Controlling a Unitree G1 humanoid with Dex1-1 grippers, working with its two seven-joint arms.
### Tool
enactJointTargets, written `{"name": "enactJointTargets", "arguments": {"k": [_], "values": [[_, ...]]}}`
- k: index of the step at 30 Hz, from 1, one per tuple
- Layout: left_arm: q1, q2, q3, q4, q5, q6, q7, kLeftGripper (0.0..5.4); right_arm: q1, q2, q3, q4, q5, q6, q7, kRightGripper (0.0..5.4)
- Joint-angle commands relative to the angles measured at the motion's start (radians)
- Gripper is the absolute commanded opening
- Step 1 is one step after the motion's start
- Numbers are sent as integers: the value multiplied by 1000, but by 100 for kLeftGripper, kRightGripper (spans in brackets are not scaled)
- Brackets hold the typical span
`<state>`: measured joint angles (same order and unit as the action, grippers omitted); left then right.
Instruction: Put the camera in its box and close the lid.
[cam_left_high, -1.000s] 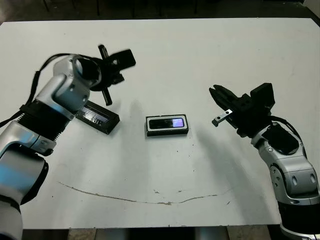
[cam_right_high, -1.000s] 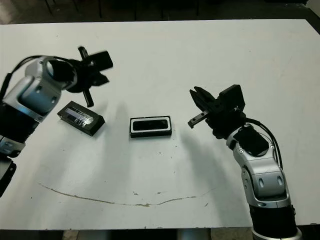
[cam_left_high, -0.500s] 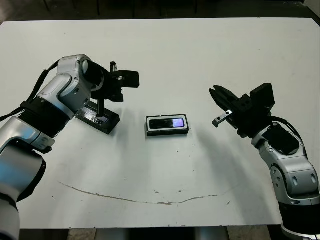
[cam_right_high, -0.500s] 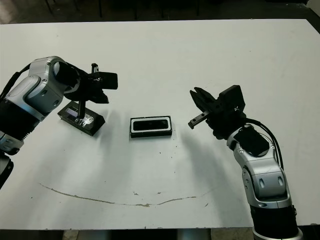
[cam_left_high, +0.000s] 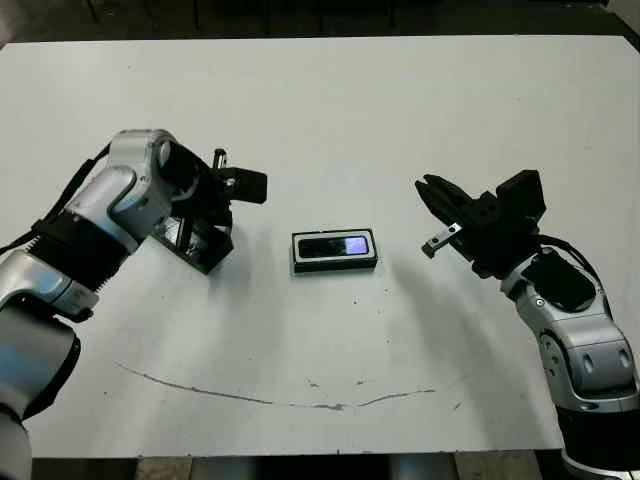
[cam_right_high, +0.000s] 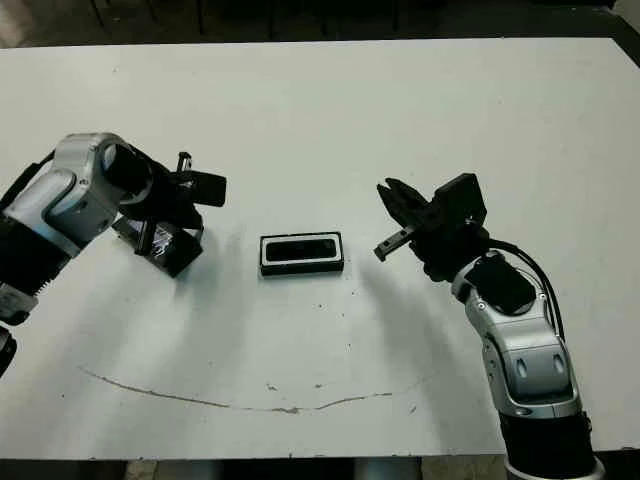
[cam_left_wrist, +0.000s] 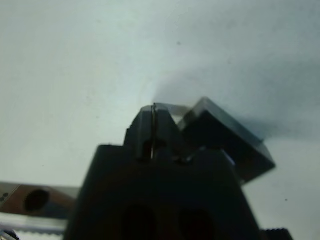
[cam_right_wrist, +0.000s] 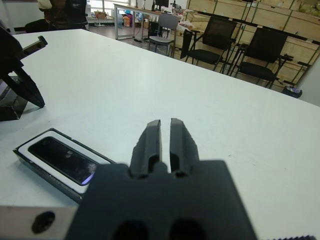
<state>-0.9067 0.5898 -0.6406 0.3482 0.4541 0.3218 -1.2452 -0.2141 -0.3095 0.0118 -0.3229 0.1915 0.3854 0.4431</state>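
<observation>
My left gripper (cam_left_high: 205, 215) is pinched on one edge of the lid (cam_left_high: 192, 239), its fingers pressed together with the lid's thin rim between them, and that grip has tipped the lid up off the table (cam_left_high: 330, 110) so it stands on its low edge rather than lying flat; I judge this is the lift that will carry it over to cover the box. The box (cam_left_high: 334, 252) sits well apart toward table centre, with the camera (cam_left_high: 335, 246) already lying flat inside its white lining, purple screen patch at the end nearer my right arm. My right gripper (cam_left_high: 436, 212) hangs off to the far side of the box, its two fingers nearly together and holding nothing, out of the lid's way.
</observation>
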Motion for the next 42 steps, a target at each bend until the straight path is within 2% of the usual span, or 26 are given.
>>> {"name": "enactJointTargets", "arguments": {"k": [1, 10, 18, 24, 29, 34, 42], "values": [[57, 3, -9, -3, 18, -1, 2, 0, 24, -4, -3, 14, 25, 3, 16, 2], [72, 26, 1, -53, 16, -13, -55, 0, 32, -11, -7, 0, 42, 29, 4, 2], [100, 118, 17, -166, -20, -82, -184, 0, 28, -24, -15, 1, 47, 31, 9, 2], [186, 181, 38, -263, -18, -25, -210, 0, 22, -31, -13, 16, 43, 10, 20, 2], [232, 225, 58, -293, -28, -63, -211, 0, 22, -27, -19, 9, 54, 32, 18, 2], [268, 254, 75, -305, -33, -45, -221, 0, 21, -39, -28, 0, 69, 53, 22, 2], [299, 265, 103, -337, -48, -46, -221, 0, 21, -49, -16, 10, 65, 30, 26, 2]]}}
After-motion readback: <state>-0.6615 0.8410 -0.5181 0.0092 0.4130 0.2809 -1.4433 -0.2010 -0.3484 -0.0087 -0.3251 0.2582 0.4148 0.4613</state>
